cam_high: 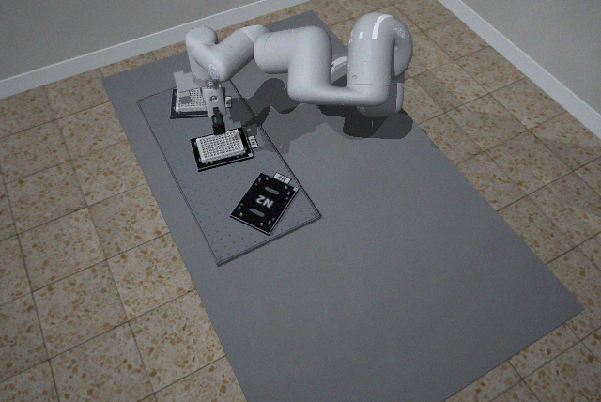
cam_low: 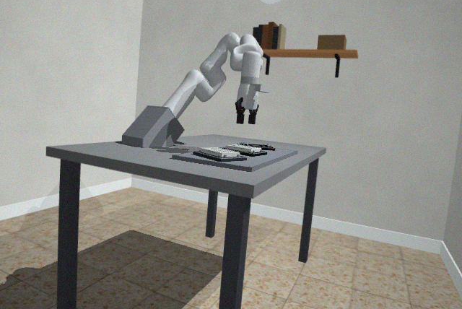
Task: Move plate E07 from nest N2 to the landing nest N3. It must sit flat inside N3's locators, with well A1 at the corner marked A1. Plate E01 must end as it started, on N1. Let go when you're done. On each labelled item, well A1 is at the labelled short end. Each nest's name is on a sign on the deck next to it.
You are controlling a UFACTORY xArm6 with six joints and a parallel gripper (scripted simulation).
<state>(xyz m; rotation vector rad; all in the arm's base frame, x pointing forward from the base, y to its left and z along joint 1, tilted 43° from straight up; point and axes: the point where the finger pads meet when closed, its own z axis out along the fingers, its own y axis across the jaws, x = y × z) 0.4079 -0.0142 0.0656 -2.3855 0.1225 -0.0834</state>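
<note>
Nest N2 is a black plate holder at the near right end of the grey deck, and it holds nothing. A white well plate lies flat on the middle nest. A second white well plate lies on the far nest, partly hidden by the arm. The plate labels and those two nest signs are too small to read. My gripper is open and empty. It hangs well above the deck, over the plate on the middle nest.
The deck lies on a grey table. The robot base stands at the table's back. Small signs sit beside N2 and the middle nest. A wall shelf with books hangs behind.
</note>
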